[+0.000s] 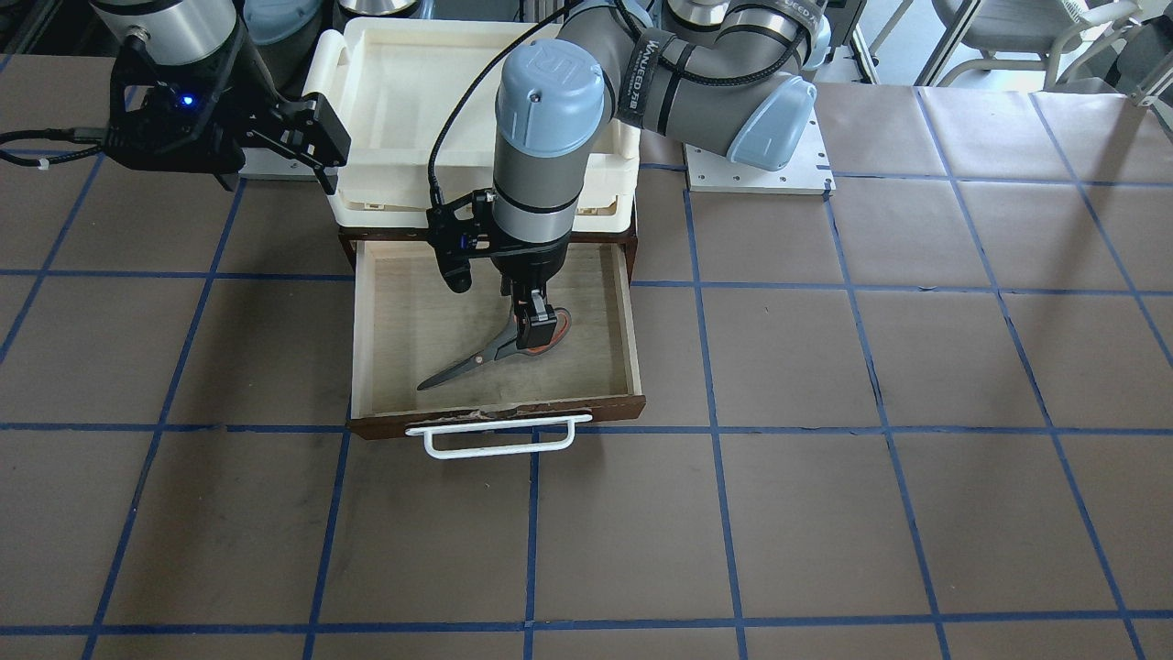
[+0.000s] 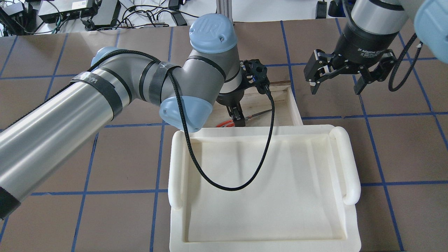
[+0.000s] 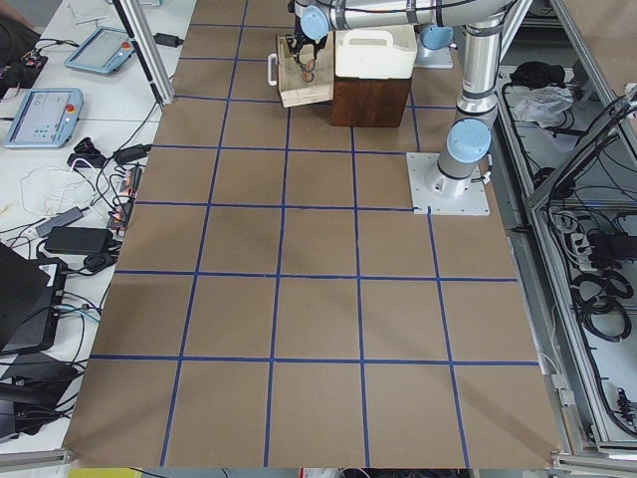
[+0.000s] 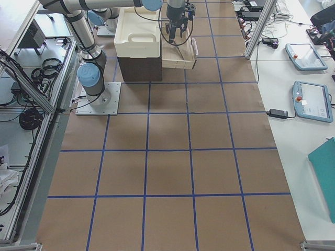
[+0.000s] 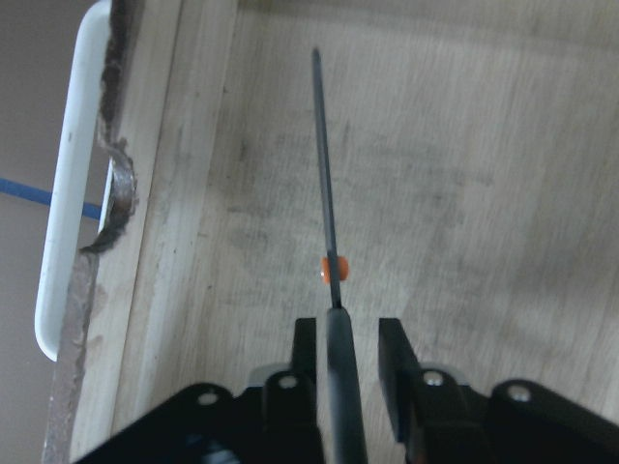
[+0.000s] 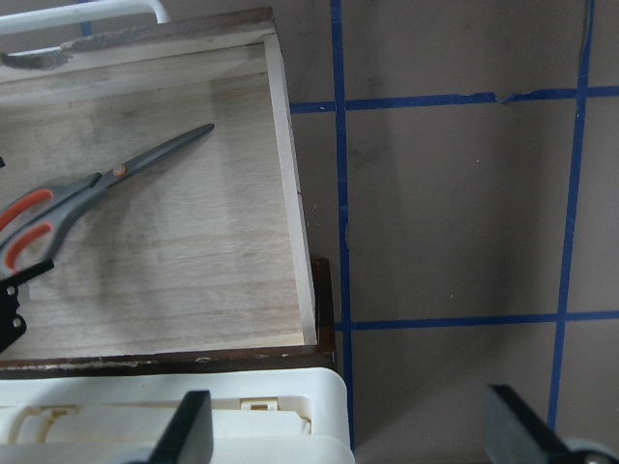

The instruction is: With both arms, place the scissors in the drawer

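Overhead, my left arm (image 2: 105, 94) and the tray (image 2: 344, 157) hide most of the drawer (image 1: 634, 321); only an orange sliver and a bit of blade show. In the left wrist view the scissors (image 1: 481, 359) are edge-on and blurred, with the handles cut off behind my fingers (image 5: 308, 358). The side views are too small to read.

Scissors: grey handles lined orange-red, slim dark blades together. They are inside the drawer, tip near the front wall.

Left gripper (image 1: 536, 321): opening at the handle end. Right gripper (image 2: 336, 87): spread wide, beside the tray.
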`<state>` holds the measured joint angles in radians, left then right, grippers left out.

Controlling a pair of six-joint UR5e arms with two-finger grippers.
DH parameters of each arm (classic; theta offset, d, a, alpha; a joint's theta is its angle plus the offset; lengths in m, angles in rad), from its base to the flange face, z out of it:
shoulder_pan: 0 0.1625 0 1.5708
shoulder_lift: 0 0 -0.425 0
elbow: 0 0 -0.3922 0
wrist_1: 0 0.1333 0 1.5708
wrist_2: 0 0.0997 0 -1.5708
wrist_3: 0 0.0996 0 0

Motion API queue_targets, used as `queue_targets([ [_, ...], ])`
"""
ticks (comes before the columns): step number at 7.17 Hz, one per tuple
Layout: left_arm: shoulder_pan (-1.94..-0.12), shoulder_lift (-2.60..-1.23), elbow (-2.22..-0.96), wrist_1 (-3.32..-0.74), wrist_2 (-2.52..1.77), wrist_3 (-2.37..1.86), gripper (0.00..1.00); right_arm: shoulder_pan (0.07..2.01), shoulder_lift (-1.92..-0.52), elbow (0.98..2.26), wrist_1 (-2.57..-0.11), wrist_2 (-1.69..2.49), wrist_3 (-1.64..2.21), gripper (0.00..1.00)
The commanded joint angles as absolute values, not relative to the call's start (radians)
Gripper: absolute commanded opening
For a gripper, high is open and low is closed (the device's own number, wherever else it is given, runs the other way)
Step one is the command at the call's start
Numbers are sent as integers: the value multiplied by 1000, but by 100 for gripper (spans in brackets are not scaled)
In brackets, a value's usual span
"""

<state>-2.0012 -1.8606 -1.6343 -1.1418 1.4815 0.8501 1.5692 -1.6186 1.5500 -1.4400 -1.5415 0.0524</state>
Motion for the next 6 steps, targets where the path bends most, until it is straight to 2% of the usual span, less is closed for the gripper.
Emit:
queue_targets([
  [1,-2002,-1835,-1621,-1143,1482,850,93,1569,-1620,1551,-1496,-1545,74,100],
  [3,-1947,-1795,-1570,-1184,1479,851,93,1569,-1620,1551,-1499,-1540,81,100],
  [5,-1771,-1734,-1473,-1383,1435,861,92,1568,-1620,1551,-1499,-1543,83,100],
  [6,-1681,-1695,-1464,-1463,1436,864,92,1569,-1620,1552,-1500,-1542,83,100],
])
